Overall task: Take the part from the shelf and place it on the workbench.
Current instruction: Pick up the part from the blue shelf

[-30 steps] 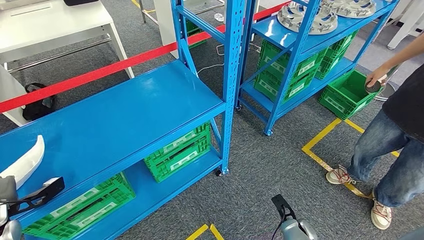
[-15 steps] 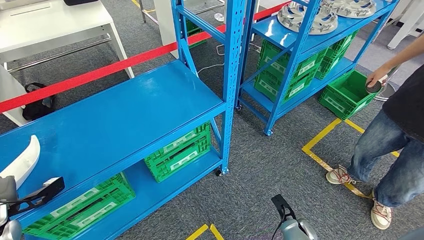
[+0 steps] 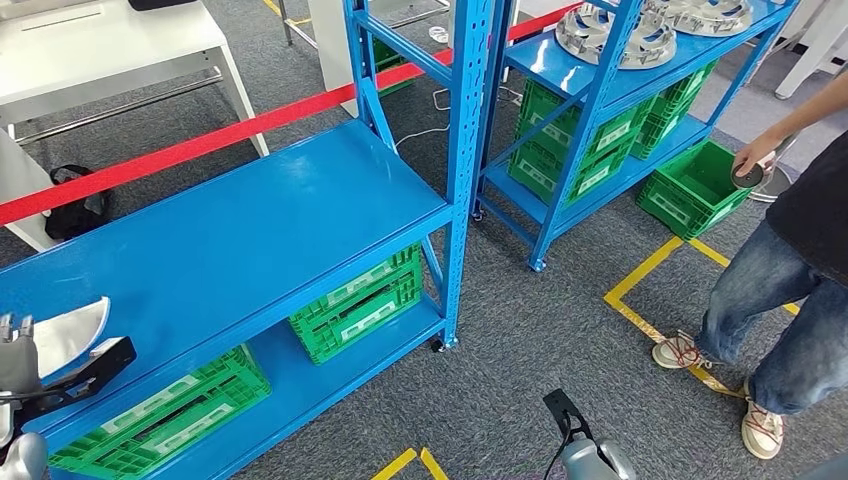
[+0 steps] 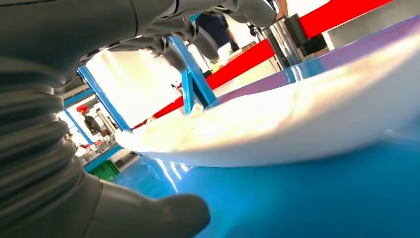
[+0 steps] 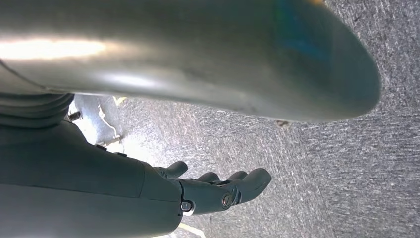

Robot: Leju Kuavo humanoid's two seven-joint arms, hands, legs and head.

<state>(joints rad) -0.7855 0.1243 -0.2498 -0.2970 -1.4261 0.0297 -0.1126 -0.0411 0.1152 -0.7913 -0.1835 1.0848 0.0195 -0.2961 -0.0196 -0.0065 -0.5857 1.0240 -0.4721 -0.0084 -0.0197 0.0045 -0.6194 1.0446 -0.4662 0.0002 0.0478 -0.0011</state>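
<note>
Left hand [image 3: 18,352], at eight o'clock in the head view, sits at the curved white plastic part [image 3: 68,330] on the broad blue metal shelf [image 3: 230,235]; whether its fingers clasp the part I cannot tell. Seen from the left wrist, the part [image 4: 277,126] lies on the glossy shelf surface between thumb and fingers. Right hand [image 5: 218,191] hangs over speckled grey carpet [image 3: 540,320], fingers loosely curled, holding nothing. Second blue shelf unit [image 3: 640,110] stands at one o'clock, with silver wheel covers [image 3: 615,35] on top and green plastic crates [image 3: 570,140] below. More green crates [image 3: 355,305] sit under the near shelf. Red barrier tape [image 3: 220,135] runs across at eleven o'clock. At three o'clock a person in jeans [image 3: 790,300] stands by yellow floor tape [image 3: 650,270].
</note>
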